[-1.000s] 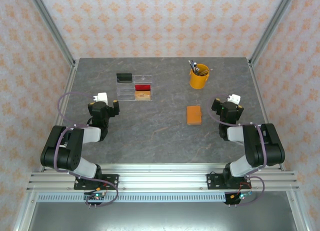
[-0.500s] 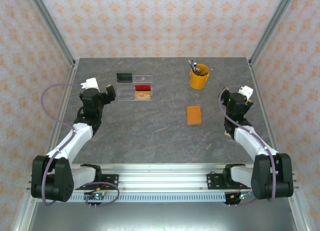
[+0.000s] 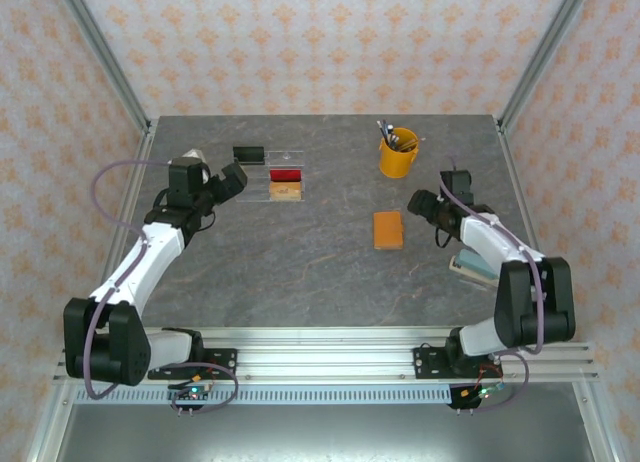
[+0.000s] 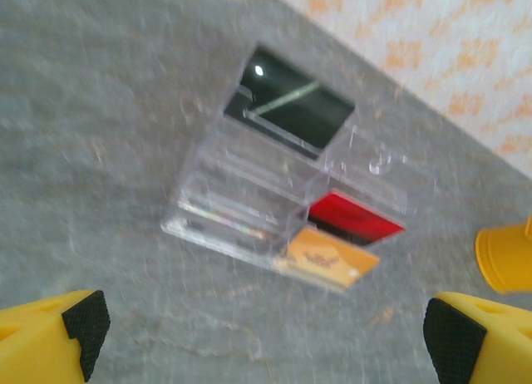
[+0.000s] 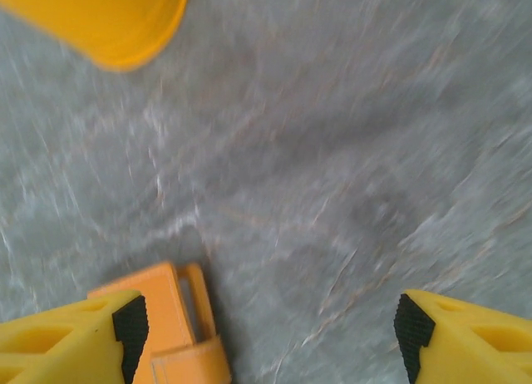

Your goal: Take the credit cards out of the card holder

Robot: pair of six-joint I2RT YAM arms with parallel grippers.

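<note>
**Left arm.** Stretched forward from its base over the table [image 3: 300, 272], forearm angled inward, wrist raised. Left gripper [image 3: 236, 175] aimed at the clear tray [image 3: 255, 184].
- Fingers: spread wide, black pads [image 4: 83, 322] at opposite edges of the wrist view, nothing between them.
- Ahead of the fingertips: clear tray [image 4: 241, 197], centred between the fingers and apart from them.
- In the tray: a black item [image 4: 301, 111] in the compartment farthest from the fingers. A red card [image 4: 359, 219] and a tan printed card [image 4: 331, 259] in the nearer compartments, toward the finger on the yellow cup [image 4: 505, 259] side.

**Right arm.** Folded back on itself: upper link rising from the base, forearm running forward and inward, wrist bent toward the table's middle. Right gripper [image 3: 417, 204] low over the surface, pointing inward.
- Fingers: parted wide, gripping nothing, pads [image 5: 130, 322] clear of any object face.
- Card holder [image 3: 388, 230]: flat on the table, just beside the fingertips on the near side. In the wrist view the card holder [image 5: 170, 313] lies right against the inner side of one finger, orange, with layered pocket edges showing. Contact cannot be told through the blur.
- Beyond the fingertips: yellow cup [image 5: 108, 18], well apart, with pens standing in it in the overhead view [image 3: 398, 154].
</note>
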